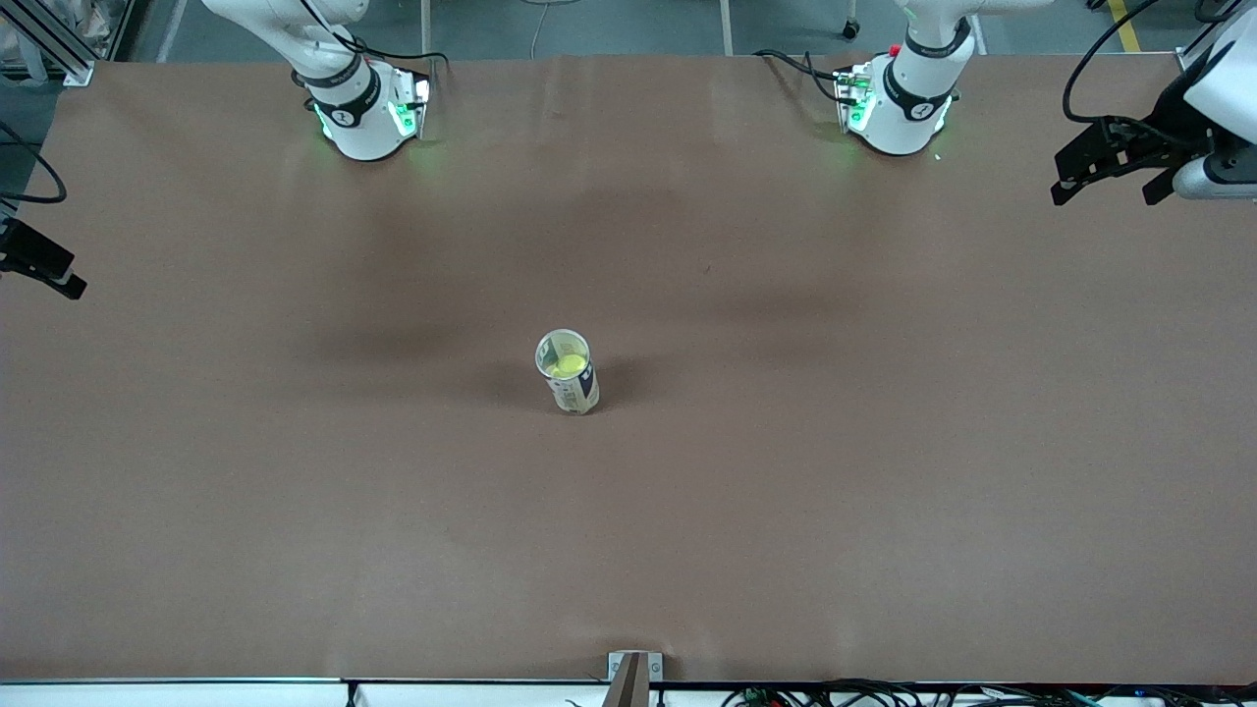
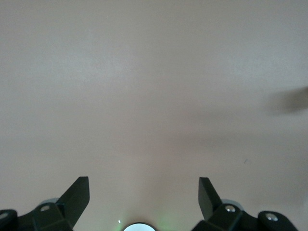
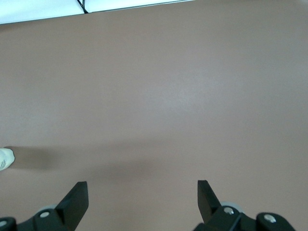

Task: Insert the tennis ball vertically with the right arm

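A clear tube can [image 1: 569,388] with a printed label stands upright at the middle of the table. A yellow-green tennis ball [image 1: 565,365] sits inside it, seen through the open top. My right gripper [image 1: 44,263] is at the right arm's end of the table, far from the can, only partly in the front view. In the right wrist view it [image 3: 142,184] is open and empty over bare table, and the can's edge [image 3: 6,158] shows at the frame's border. My left gripper [image 1: 1105,187] waits at the left arm's end of the table, open and empty [image 2: 143,180].
The brown table [image 1: 786,511] carries nothing else. The two arm bases [image 1: 368,113] [image 1: 899,103] stand along its edge farthest from the front camera. A small metal bracket [image 1: 633,673] sits at the edge nearest the front camera.
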You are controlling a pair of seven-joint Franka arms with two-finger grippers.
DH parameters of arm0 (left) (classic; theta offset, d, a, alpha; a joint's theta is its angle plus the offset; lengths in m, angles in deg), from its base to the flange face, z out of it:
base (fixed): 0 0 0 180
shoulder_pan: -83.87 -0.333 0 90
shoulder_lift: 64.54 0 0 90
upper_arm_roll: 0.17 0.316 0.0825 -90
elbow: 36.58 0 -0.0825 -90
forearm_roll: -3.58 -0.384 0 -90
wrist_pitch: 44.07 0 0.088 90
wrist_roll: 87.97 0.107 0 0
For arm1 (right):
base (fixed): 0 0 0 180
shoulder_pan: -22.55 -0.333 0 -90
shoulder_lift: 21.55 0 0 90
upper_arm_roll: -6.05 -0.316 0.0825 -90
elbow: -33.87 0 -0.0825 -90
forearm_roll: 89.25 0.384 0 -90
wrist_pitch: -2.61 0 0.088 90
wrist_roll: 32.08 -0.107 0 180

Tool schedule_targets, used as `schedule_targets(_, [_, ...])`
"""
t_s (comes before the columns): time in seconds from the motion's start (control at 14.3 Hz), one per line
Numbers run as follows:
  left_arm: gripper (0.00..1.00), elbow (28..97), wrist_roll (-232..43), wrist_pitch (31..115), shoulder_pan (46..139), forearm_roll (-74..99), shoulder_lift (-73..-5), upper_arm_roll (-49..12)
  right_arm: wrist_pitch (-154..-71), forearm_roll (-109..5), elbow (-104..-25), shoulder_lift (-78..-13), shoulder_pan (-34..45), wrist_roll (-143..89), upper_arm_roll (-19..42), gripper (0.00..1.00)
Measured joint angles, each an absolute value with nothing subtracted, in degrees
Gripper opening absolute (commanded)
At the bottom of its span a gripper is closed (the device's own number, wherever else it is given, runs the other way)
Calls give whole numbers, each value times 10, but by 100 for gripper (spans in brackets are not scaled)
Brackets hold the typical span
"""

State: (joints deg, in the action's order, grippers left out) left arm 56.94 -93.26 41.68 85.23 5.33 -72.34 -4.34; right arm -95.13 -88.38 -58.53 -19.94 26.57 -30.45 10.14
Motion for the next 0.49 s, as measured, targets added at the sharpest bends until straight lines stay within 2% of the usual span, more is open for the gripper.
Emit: schedule_targets(0.49, [100, 571, -933, 424, 854, 53, -711, -46, -951, -884, -585, -199, 260, -304, 99, 100])
